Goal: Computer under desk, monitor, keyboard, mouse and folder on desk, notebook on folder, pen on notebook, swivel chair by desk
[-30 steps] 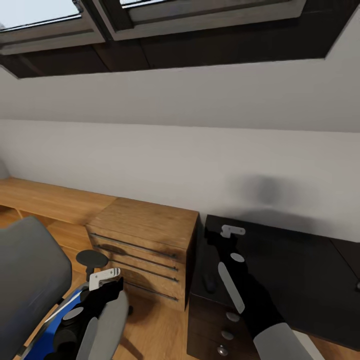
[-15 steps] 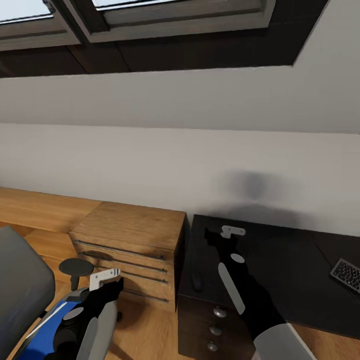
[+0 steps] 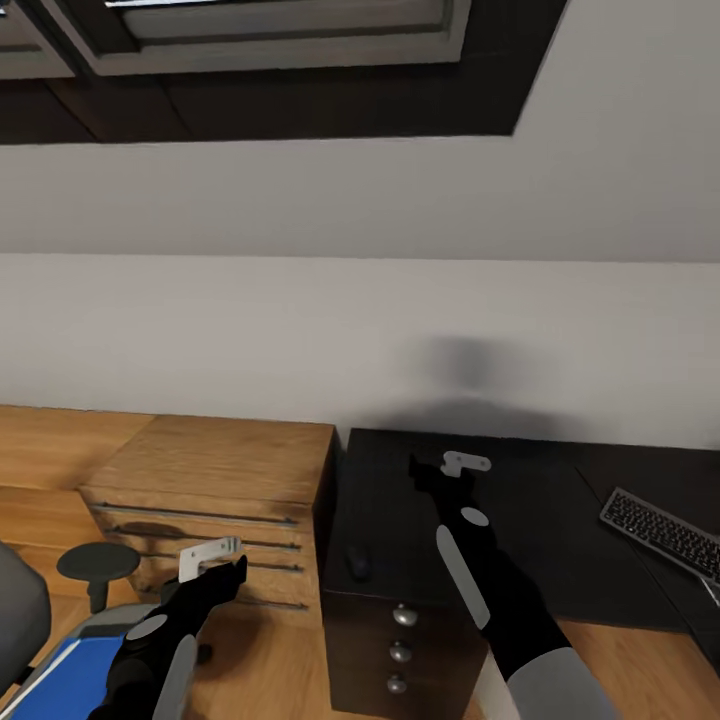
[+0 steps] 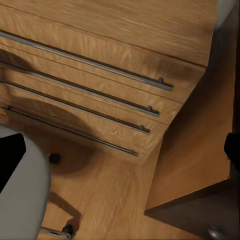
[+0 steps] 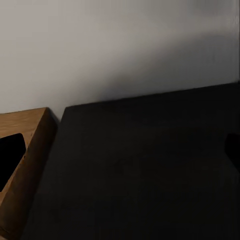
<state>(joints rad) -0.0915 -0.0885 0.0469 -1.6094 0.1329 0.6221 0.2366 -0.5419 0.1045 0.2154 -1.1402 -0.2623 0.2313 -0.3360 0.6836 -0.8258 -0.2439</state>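
Black desk [image 3: 560, 520] against white wall, keyboard [image 3: 662, 532] at its right edge, wooden chest [image 3: 215, 490] beside it, blue folder [image 3: 60, 680] on swivel chair [image 3: 95, 565], both grippers' opening could not be told.

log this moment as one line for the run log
desk: keyboard on it, right | folder on swivel chair | wooden chest beside desk | neither hand holding anything

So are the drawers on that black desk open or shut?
Shut. In the head view the three round knobs sit stacked in one line, with the drawer fronts flush with the face of the desk; none is pulled out.
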